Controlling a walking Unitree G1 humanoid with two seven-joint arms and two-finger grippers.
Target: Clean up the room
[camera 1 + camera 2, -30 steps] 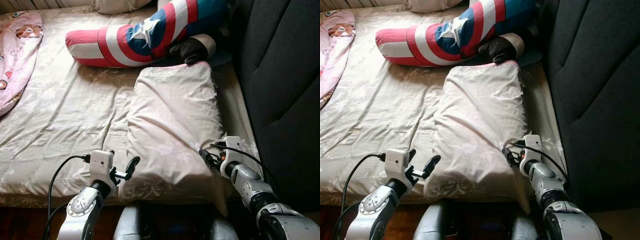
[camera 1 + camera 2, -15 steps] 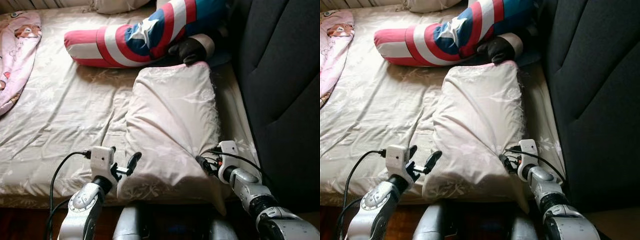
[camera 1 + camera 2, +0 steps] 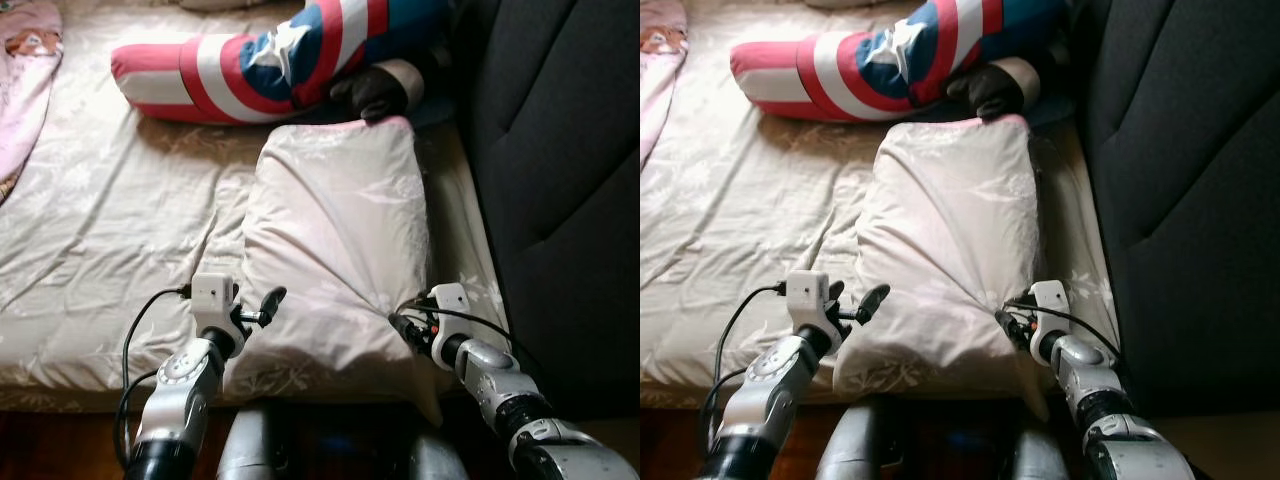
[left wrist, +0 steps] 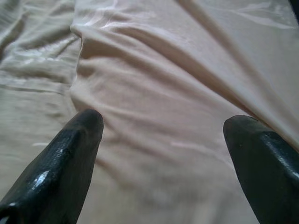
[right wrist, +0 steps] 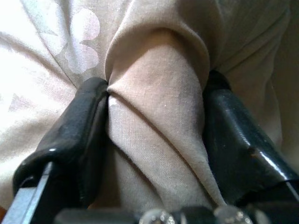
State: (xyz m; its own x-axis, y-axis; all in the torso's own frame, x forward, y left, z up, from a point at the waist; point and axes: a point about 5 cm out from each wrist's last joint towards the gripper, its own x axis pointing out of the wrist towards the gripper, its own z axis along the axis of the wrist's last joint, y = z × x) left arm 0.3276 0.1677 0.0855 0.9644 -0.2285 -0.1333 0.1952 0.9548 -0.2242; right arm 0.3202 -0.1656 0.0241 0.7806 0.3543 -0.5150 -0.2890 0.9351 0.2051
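While a pink printed blanket (image 3: 22,60) lies far to the left of the pale pillow (image 3: 340,240), the pillow itself rests on the cream bed sheet (image 3: 110,230), its right side near the dark upholstered headboard (image 3: 560,180). At the pillow's near left corner hovers the left gripper (image 3: 262,303), its two black fingers (image 4: 70,154) spread wide apart with the pillow's fabric in front of them and nothing between them. Beyond the pillow's far edge lies a long red, white and blue striped cushion (image 3: 250,65) with a star on it, and a dark plush hand (image 3: 372,93) touches the pillow's far right corner. At the pillow's near right edge, the right gripper (image 3: 404,326) pinches a bunched fold of the pillowcase, the cloth squeezed between both fingers (image 5: 74,140) and creases radiating from the grip.
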